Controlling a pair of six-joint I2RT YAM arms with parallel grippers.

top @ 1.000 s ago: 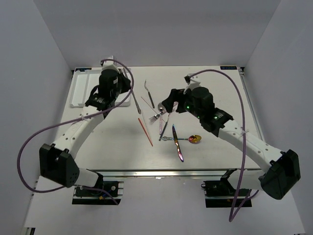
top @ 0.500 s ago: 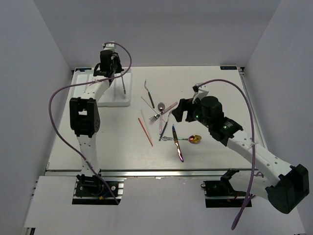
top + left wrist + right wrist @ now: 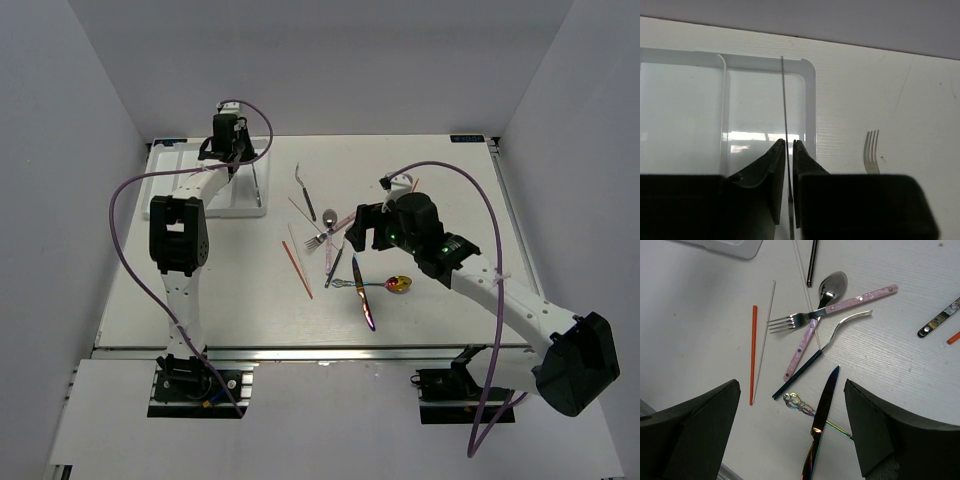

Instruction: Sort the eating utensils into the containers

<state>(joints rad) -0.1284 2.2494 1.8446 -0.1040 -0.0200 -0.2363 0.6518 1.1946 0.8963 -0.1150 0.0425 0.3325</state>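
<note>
- White tabletop [image 3: 250, 310] carries the white cutlery tray [image 3: 810, 100] at its far left.
- Left gripper [image 3: 786, 145] is letting go of a thin metal utensil [image 3: 784, 100], seen edge-on over the tray's end compartment.
- Right gripper [image 3: 791, 385] hangs spread wide and empty over loose pieces on the table: pink-handled spoon [image 3: 832, 285], red chopstick [image 3: 753, 355], iridescent knife [image 3: 824, 400].
</note>
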